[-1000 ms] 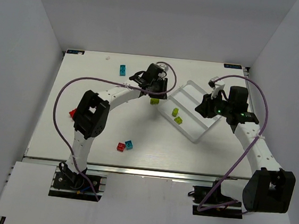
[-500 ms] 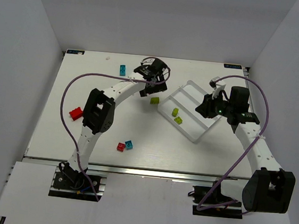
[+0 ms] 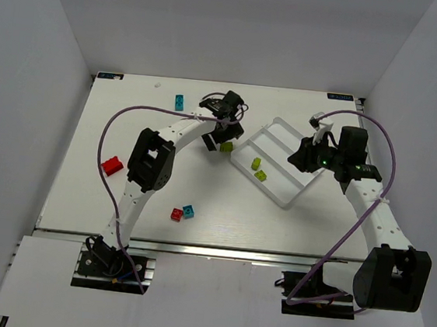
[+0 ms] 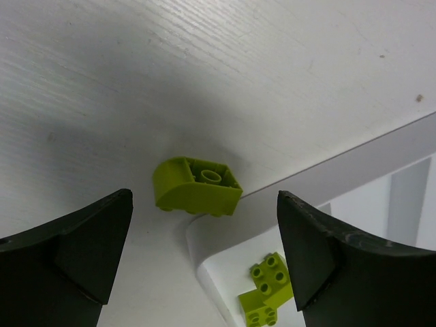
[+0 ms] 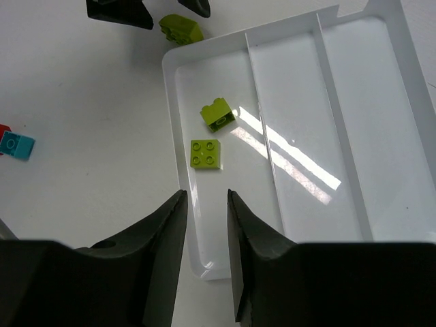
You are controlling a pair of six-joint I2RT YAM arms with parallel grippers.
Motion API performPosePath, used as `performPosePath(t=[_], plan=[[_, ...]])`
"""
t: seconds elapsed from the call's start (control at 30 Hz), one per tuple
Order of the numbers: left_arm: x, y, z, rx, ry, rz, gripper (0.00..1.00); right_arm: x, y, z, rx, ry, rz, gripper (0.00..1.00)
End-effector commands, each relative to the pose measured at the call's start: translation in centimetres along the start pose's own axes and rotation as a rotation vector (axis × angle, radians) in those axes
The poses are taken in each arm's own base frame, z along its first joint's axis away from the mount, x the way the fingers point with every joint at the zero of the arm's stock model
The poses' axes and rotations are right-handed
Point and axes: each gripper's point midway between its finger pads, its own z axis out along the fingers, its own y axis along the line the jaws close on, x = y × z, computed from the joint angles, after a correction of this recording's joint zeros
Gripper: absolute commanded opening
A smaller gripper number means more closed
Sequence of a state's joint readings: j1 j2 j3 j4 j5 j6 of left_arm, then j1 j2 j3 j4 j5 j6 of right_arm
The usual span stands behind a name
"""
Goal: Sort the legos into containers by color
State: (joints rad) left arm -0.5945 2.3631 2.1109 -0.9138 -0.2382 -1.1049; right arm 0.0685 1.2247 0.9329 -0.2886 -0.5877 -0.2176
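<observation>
A lime green lego (image 4: 197,185) lies on the table, hollow underside up, just outside the white tray's corner (image 4: 204,248). My left gripper (image 4: 204,196) hangs over it, open wide, touching nothing; from above the gripper (image 3: 224,127) is just behind that lego (image 3: 226,146). Two more lime green legos (image 5: 212,135) lie in the tray's (image 3: 280,146) left compartment; the other two compartments hold nothing. My right gripper (image 5: 204,195) hovers above the tray's right side, jaws partly apart and holding nothing.
Loose on the table are a cyan lego (image 3: 180,102) at the back, a red one (image 3: 111,165) at the left, and a red (image 3: 175,214) and cyan (image 3: 188,211) pair near the front. The left arm arches across the table's middle.
My left gripper has moved over the lime green lego, which still lies beside the tray's corner. The right arm has not moved.
</observation>
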Motion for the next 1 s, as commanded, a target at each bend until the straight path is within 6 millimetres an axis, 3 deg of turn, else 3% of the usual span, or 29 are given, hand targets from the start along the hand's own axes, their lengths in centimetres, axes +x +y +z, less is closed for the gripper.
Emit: performPosePath(t=[0.0, 0.17, 0.37, 0.6, 0.83, 0.97], plan=[[0.4, 0.2, 0.3, -0.007, 0.044, -0.029, 0.97, -0.4, 0.3, -0.4, -0.018, -0.024, -0.008, 0.36], [1.2, 0.3, 1.3, -0.012, 0.070, -0.043, 0.97, -0.5, 0.2, -0.6, -0.017, -0.029, -0.007, 0.36], [0.9, -0.2, 1.9, 0.000, 0.075, -0.065, 0.96, -0.5, 0.1, -0.8, -0.018, -0.032, -0.002, 0.36], [1.6, 0.3, 2.3, -0.008, 0.097, -0.059, 0.84, -0.6, -0.1, -1.0, -0.016, -0.038, 0.004, 0.36], [1.0, 0.3, 2.0, 0.015, 0.094, -0.044, 0.58, -0.5, -0.1, -1.1, -0.019, -0.039, 0.010, 0.36], [0.9, 0.2, 1.6, 0.024, 0.090, -0.028, 0.49, -0.6, 0.0, -1.1, -0.024, -0.043, 0.011, 0.36]])
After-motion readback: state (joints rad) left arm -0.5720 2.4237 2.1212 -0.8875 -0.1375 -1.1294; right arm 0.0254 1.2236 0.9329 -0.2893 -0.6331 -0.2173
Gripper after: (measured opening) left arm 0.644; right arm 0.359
